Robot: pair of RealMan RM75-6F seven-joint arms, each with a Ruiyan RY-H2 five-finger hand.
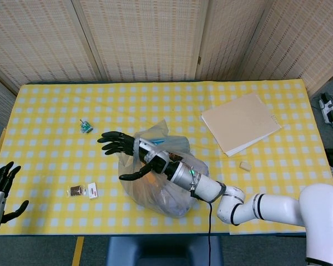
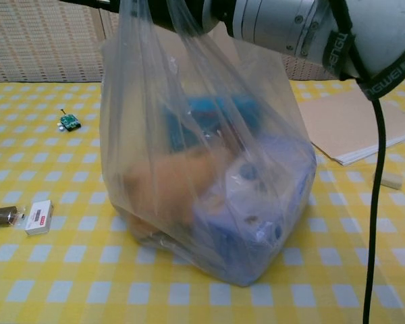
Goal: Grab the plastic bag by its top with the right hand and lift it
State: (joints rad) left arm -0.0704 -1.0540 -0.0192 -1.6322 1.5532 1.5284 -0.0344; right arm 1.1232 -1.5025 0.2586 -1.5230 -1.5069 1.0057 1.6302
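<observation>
A clear plastic bag stands near the table's front edge, with blue, orange and white items inside. My right arm reaches in from the lower right, across the top of the bag. My right hand sticks out past the bag's left side with its fingers spread and nothing between them. The bag's top is drawn up taut to the right forearm, and its handles seem looped around the wrist. My left hand is at the table's front left corner, fingers apart and empty.
A tan notebook lies at the right, with a small eraser in front of it. Left of the bag lie a green trinket, a brown packet and a white box.
</observation>
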